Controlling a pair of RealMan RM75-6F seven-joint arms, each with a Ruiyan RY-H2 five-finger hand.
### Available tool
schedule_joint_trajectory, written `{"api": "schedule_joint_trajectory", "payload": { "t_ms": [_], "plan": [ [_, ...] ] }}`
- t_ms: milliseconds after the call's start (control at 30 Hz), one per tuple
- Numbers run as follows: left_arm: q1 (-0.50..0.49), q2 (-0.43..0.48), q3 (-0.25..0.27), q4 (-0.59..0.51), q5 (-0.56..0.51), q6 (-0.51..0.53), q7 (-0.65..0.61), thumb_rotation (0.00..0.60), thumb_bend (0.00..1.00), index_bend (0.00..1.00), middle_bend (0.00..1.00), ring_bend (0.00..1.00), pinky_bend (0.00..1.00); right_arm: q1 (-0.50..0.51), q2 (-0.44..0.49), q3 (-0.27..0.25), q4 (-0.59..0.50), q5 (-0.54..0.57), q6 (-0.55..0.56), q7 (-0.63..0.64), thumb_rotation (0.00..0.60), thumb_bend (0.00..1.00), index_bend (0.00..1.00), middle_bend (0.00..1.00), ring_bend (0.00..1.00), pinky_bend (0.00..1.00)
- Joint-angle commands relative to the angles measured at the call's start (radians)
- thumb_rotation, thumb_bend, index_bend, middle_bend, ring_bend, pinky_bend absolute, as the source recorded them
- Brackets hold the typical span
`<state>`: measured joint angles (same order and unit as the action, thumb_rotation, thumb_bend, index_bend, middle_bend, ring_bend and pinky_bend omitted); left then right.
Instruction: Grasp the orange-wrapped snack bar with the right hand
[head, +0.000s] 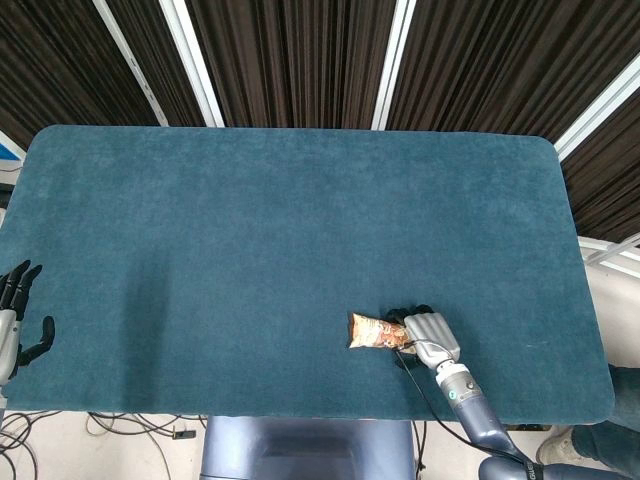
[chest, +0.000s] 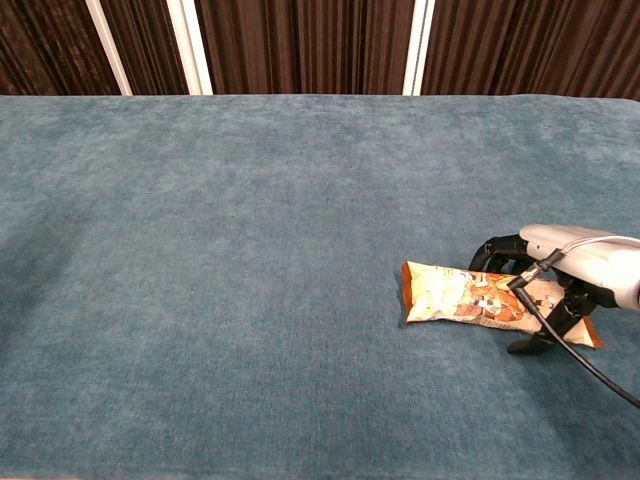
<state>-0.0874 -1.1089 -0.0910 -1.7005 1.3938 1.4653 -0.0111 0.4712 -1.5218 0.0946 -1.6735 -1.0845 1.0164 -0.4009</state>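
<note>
The orange-wrapped snack bar (head: 374, 331) (chest: 452, 296) lies flat on the teal table (head: 250, 220), near the front edge and right of centre. My right hand (head: 428, 329) (chest: 572, 262) hovers over the bar's right half. Its dark fingers (chest: 492, 250) curl down on the far side and the thumb reaches down on the near side. The hand straddles the bar without visibly squeezing it, and it hides the bar's right end in the head view. My left hand (head: 15, 320) hangs off the table's front left corner, fingers spread and holding nothing.
The teal cloth (chest: 200, 250) carries nothing else. A dark slatted curtain with white strips (head: 300, 60) stands behind the table's far edge. A cable (chest: 570, 350) trails from the right wrist toward the front edge. Cables lie on the floor below.
</note>
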Motion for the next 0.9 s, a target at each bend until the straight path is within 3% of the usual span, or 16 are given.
{"api": "schedule_joint_trajectory", "payload": {
  "t_ms": [33, 267, 567, 900],
  "plan": [
    [-0.001, 0.001, 0.001, -0.002, -0.001, -0.004, -0.002, 0.6, 0.53, 0.05, 0.0, 0.0, 0.0, -0.008, -0.024, 0.003, 0.018, -0.014, 0.027, 0.021, 0.6, 0.26, 0.38, 0.51, 0.5, 0.3],
    [-0.001, 0.002, 0.003, -0.002, 0.0, -0.006, -0.005, 0.6, 0.53, 0.05, 0.0, 0.0, 0.0, -0.018, -0.037, -0.003, 0.048, -0.069, 0.058, 0.069, 0.6, 0.35, 0.5, 0.65, 0.69, 0.53],
    [-0.001, 0.003, 0.003, -0.005, -0.001, -0.007, -0.006, 0.6, 0.53, 0.05, 0.0, 0.0, 0.0, -0.023, 0.022, 0.006, -0.012, -0.135, 0.079, 0.14, 0.6, 0.36, 0.5, 0.64, 0.68, 0.54],
    [0.0, 0.002, 0.005, -0.005, 0.001, -0.004, -0.003, 0.6, 0.53, 0.05, 0.0, 0.0, 0.0, -0.007, 0.273, 0.107, -0.259, -0.225, 0.06, 0.391, 0.6, 0.36, 0.5, 0.63, 0.67, 0.54]
  ]
}}
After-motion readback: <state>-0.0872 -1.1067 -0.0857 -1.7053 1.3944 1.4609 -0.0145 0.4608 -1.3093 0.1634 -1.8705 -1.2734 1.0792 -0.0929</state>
